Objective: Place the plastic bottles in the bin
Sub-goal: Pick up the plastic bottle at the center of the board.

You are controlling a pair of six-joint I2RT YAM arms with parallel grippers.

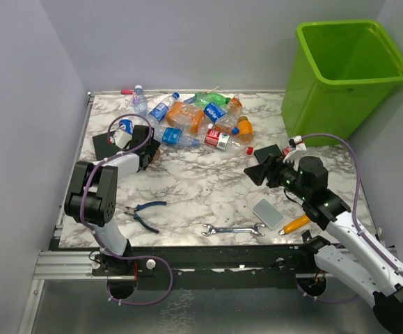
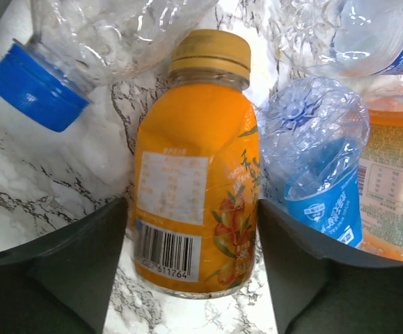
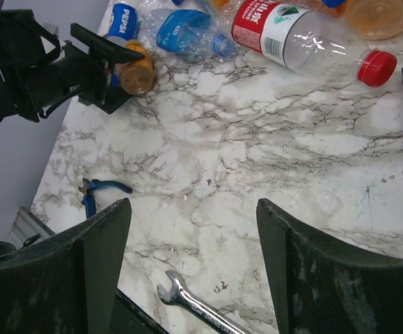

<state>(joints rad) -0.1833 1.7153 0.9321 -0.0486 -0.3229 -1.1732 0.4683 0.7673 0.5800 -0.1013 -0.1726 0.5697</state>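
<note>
Bottle (image 2: 194, 174), orange, between parted fingers (image 2: 62, 278) of the left hand (image 2: 191, 205), unclamped; right hand (image 3: 192, 203) also apart, empty, well away

Each arm is built from glossy white link covers joined by black cylindrical joint housings. The left arm (image 1: 93, 191) has a white forearm cover and a white lower link above a black base (image 1: 117, 268). The right arm (image 1: 358, 243) is of the same build, with a black housing at its shoulder end. A thin purple cable (image 1: 128, 115) forms loops along the left arm. A second purple cable (image 1: 358, 174) follows the right arm. The left gripper (image 2: 191, 271) and right gripper (image 3: 191, 229) have matte, dark grey, wedge-shaped fingers (image 3: 326, 278) with flat inner faces.
</note>
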